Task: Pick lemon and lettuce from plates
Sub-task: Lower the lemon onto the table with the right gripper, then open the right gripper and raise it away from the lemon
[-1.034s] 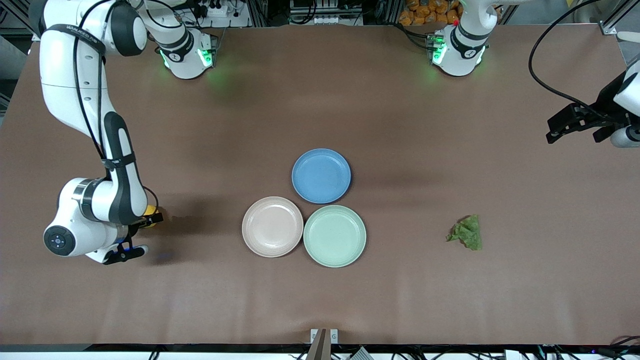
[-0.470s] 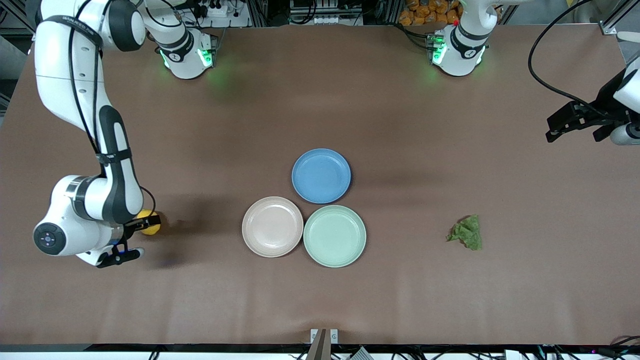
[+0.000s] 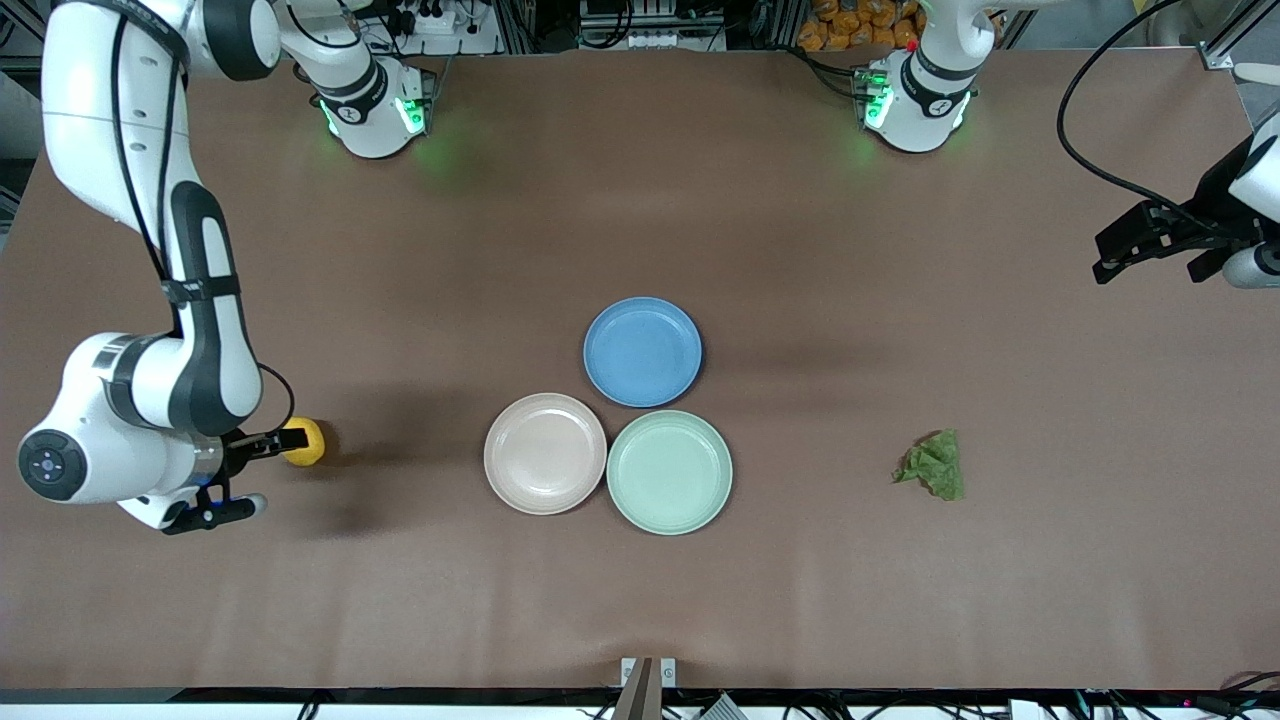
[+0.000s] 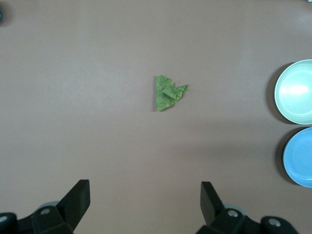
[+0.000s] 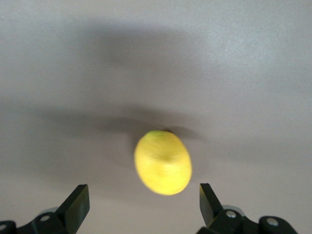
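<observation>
The yellow lemon [image 3: 303,442] lies on the bare table toward the right arm's end, off the plates. My right gripper [image 3: 240,478] is open and empty over the table just beside it; the right wrist view shows the lemon [image 5: 163,162] ahead of the open gripper [image 5: 144,209]. The green lettuce [image 3: 935,464] lies on the table toward the left arm's end, also in the left wrist view [image 4: 168,92]. The beige-pink plate [image 3: 545,453] and mint green plate [image 3: 669,472] are empty. My left gripper [image 3: 1105,262] is open and empty, waiting over the table's end [image 4: 145,204].
An empty blue plate [image 3: 642,351] lies close to the other two plates, farther from the front camera. The mint green plate [image 4: 295,91] and the blue plate [image 4: 300,157] show at the edge of the left wrist view. The arm bases stand along the table's back edge.
My right arm has drawn back toward its end of the table, leaving the lemon uncovered on the table. The left arm has hardly moved.
</observation>
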`<action>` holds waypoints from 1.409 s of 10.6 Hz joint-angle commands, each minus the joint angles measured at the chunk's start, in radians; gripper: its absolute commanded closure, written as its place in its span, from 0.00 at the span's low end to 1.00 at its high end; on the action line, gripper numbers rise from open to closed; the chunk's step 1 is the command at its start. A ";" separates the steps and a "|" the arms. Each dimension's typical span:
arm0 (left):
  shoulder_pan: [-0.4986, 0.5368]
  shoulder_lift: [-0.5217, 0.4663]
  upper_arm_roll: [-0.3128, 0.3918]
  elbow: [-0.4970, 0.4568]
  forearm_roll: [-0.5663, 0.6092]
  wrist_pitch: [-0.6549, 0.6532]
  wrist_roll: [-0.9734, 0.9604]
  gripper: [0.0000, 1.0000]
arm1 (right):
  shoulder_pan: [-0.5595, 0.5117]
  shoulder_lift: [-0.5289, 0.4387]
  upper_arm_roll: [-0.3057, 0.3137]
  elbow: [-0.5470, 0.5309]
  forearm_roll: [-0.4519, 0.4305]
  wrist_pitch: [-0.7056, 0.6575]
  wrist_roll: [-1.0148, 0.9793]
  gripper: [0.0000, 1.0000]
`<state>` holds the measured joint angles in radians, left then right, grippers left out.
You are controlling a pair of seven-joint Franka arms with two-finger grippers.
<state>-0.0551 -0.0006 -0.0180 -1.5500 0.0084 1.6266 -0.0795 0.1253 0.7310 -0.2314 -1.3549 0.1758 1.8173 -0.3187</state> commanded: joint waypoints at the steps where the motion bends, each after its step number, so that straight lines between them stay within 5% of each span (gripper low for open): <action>1: 0.000 -0.018 -0.008 -0.002 -0.018 -0.031 -0.013 0.00 | -0.018 -0.141 0.072 -0.114 0.010 -0.021 0.172 0.00; 5: 0.009 -0.025 0.003 -0.002 -0.019 -0.054 -0.014 0.00 | -0.061 -0.290 0.135 -0.208 0.002 -0.036 0.188 0.00; 10: 0.009 -0.018 0.004 0.008 -0.015 -0.079 -0.019 0.00 | -0.108 -0.455 0.142 -0.276 -0.004 -0.119 0.187 0.00; 15: 0.008 -0.010 0.001 0.025 -0.016 -0.083 -0.019 0.00 | -0.122 -0.587 0.194 -0.276 -0.146 -0.196 0.317 0.00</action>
<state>-0.0508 -0.0113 -0.0139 -1.5442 0.0084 1.5639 -0.0801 0.0319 0.2296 -0.1011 -1.5849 0.0946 1.6359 -0.1046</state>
